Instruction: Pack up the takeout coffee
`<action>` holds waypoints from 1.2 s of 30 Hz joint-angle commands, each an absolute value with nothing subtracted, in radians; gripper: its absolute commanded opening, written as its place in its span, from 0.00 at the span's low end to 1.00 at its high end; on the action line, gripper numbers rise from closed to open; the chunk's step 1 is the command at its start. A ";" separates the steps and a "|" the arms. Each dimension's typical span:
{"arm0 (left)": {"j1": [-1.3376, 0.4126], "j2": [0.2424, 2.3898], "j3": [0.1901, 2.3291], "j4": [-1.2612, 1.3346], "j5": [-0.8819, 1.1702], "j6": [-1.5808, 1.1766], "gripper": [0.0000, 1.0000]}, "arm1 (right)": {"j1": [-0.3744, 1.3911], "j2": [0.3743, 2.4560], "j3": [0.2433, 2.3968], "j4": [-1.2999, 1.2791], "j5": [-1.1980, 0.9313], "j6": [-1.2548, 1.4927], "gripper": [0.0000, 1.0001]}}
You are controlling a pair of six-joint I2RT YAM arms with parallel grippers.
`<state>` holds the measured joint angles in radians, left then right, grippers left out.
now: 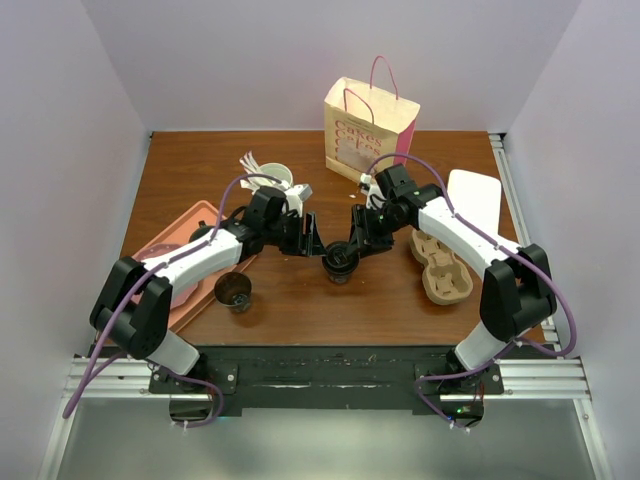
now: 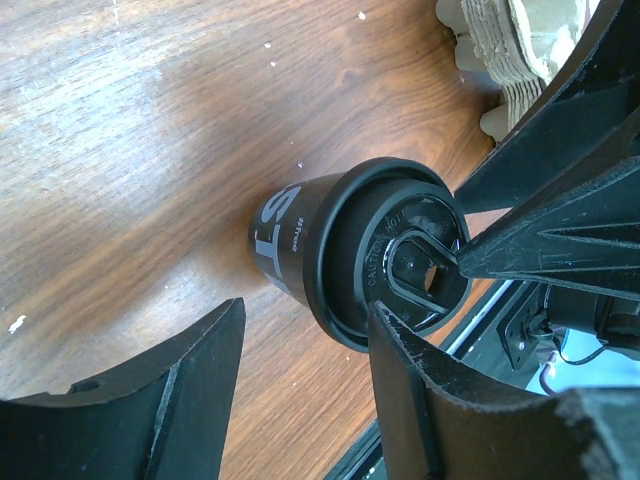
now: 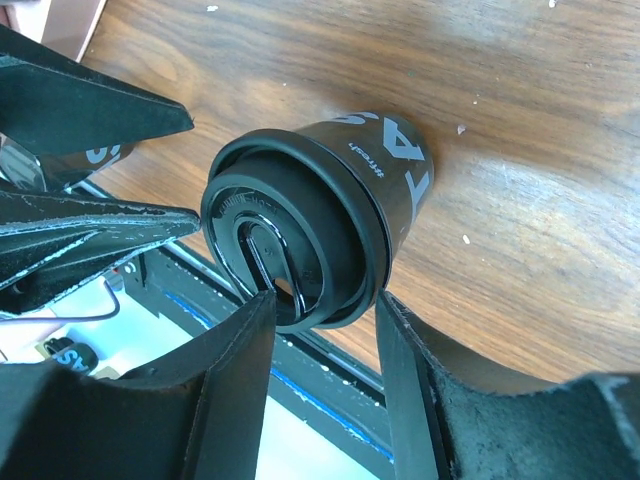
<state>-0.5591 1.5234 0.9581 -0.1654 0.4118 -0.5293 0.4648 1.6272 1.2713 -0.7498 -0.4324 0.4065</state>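
Grip is the matter in hand, as I judge it: the takeout coffee [image 1: 340,262], a dark cup with its black lid on, stands upright on the bare wood of the desk [image 1: 300,310] at the centre of the overhead view, with both arms leaning in over it from either side. The left fingers [image 2: 170,400] are spread partway with nothing between them. In the left wrist view one tip overlaps the lower edge of the lid, and whether it touches I cannot tell. The right fingers [image 3: 230,390] are likewise apart and pinching nothing, their tips over the near rim of the lid, and the gap between them looks narrower than the lid itself. Neither pair is round the cup wall. To do this well, one arm should take the cup and the other should draw off, since the two sets of tips point at each other just over the lid and could clash. The taking fingers would need to spread wider than the cup, come down past the lid rim and close on the paper wall beneath it, gently enough not to crush it or pop the lid. The moulded-pulp carrier [image 1: 440,265] lies right of centre, near the right arm, so that arm looks better placed to carry the cup over, kept upright and lowered squarely into a pocket. The paper bag [image 1: 368,125] stands at the upper middle, well apart.
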 commanded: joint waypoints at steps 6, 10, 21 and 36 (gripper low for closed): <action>-0.566 1.508 1.012 -0.164 0.413 -0.508 0.56 | 0.469 1.554 1.301 -0.798 -0.403 0.394 0.53; -0.566 1.488 1.043 -0.175 0.405 -0.494 0.60 | 0.469 1.545 1.313 -0.793 -0.407 0.393 0.55; -0.595 1.535 1.043 -0.118 0.491 -0.442 0.66 | 0.454 1.588 1.335 -0.788 -0.407 0.322 0.57; -0.623 1.612 1.086 -0.160 0.414 -0.368 0.68 | 0.437 1.657 1.315 -0.764 -0.483 0.232 0.56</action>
